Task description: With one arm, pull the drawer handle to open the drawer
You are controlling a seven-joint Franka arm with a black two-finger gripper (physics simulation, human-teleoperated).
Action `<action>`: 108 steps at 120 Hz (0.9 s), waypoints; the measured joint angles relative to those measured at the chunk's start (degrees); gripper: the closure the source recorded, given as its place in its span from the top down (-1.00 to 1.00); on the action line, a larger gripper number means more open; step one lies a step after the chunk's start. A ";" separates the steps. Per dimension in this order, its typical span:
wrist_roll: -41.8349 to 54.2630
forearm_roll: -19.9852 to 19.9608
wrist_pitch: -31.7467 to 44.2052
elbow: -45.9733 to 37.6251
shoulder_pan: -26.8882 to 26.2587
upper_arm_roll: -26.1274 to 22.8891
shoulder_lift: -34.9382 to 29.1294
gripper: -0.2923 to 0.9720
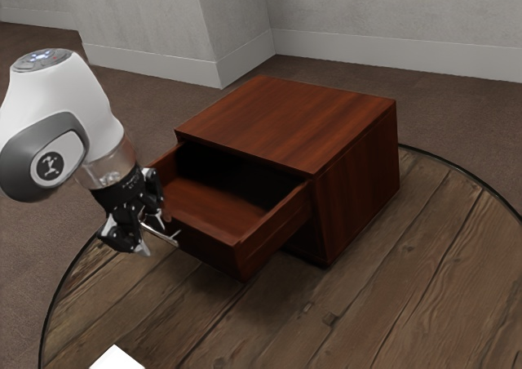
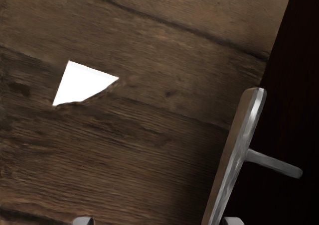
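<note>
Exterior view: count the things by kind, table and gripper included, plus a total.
cabinet: 1
drawer: 1
handle: 1
gripper: 1
table: 1
white thing: 1
Total: 6

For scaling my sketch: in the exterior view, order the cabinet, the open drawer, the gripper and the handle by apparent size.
1. cabinet, largest
2. drawer
3. gripper
4. handle, smallest
The gripper seems nearer the camera, so it may look larger than it is.
</note>
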 joint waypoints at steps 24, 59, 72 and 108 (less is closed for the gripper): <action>0.62 0.57 -1.73 -1.71 0.74 0.00 -2.09 -0.09; 1.21 0.70 -2.70 -1.56 0.79 0.00 -2.66 -0.11; 1.35 0.72 -2.87 -1.30 0.78 0.00 -2.62 -0.07; 1.44 0.72 -3.05 -0.66 0.81 -0.04 -2.58 0.06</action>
